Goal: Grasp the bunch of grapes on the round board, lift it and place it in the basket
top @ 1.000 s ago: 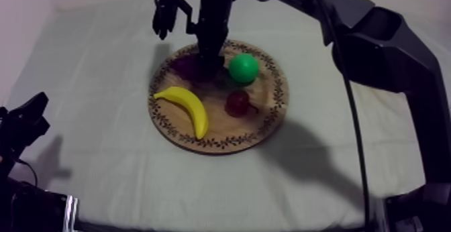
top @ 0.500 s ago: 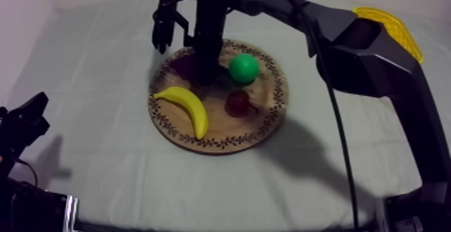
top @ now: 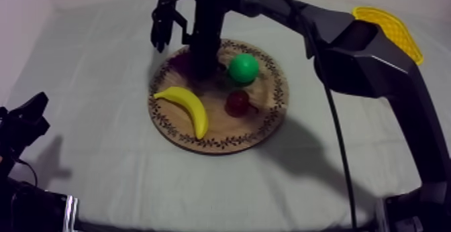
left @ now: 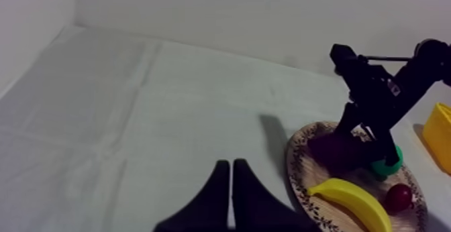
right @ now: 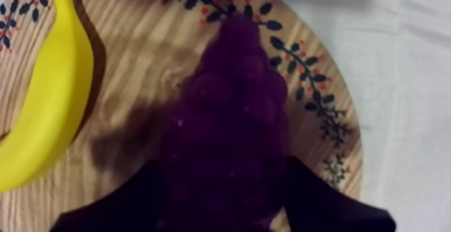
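Closest in, my left gripper sits low by the near left corner of the table, well apart from everything else. From its own wrist camera, the left gripper has both fingers lying together as a thin wedge with nothing between them.

Next up is the wooden board, roughly mid-table. The banana lies on its near left part, curving along the rim. The small red fruit is about in the board's middle, just right of the banana and not touching it. Behind that, toward the board's far edge, there's a round green fruit.

The bunch of grapes is on the board's far left part, near the green fruit. My right gripper is right there too, pointing straight down, with the right arm coming in from the table's far right.

In the right wrist camera the bunch of grapes sits between the black fingers, one pressed against each side, so the jaws are clamped on the bunch. The banana is just beside it. The bunch is still resting on the wood, not lifted clear.

Farthest back, the yellow basket is at the table's far right corner, partly behind the arm.
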### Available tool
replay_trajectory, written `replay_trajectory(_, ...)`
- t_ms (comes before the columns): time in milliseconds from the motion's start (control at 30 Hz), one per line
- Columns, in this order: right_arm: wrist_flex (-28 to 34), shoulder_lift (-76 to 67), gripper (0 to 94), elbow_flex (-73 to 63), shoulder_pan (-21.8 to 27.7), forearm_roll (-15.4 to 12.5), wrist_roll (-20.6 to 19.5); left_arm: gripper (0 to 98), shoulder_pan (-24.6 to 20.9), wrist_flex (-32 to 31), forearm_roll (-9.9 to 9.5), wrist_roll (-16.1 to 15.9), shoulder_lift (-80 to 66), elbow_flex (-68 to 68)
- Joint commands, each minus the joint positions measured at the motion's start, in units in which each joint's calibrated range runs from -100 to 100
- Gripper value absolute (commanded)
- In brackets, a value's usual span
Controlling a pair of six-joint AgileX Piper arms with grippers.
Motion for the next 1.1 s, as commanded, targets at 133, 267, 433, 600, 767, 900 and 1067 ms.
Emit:
replay_trajectory(133,0.0,-4.0,31.9,1.7,1.1,0.9,0.4,0.1,0.0,0.0,0.02,0.0,0.0,0.0)
replay_trajectory(267,-0.6,-7.9,32.1,3.6,2.2,1.6,0.3,0.1,0.0,0.0,0.02,0.0,0.0,0.0)
replay_trajectory(433,-2.9,-13.7,32.7,6.9,3.9,2.5,0.0,0.1,0.0,0.0,0.02,0.0,0.0,0.0)
replay_trajectory(600,-4.9,-18.9,32.9,9.0,6.1,3.3,-1.1,0.1,0.0,0.0,0.02,0.0,0.0,0.0)
replay_trajectory(767,-7.6,-23.5,32.9,11.9,8.2,3.8,-3.2,0.1,0.0,0.0,0.02,0.0,0.0,0.0)
replay_trajectory(900,-9.0,-27.0,32.9,15.0,9.9,3.9,-5.1,0.1,0.0,0.0,0.02,0.0,0.0,0.0)
replay_trajectory(1067,-12.0,-31.8,32.9,20.7,12.0,4.6,-7.9,0.1,0.0,0.0,0.02,0.0,0.0,0.0)
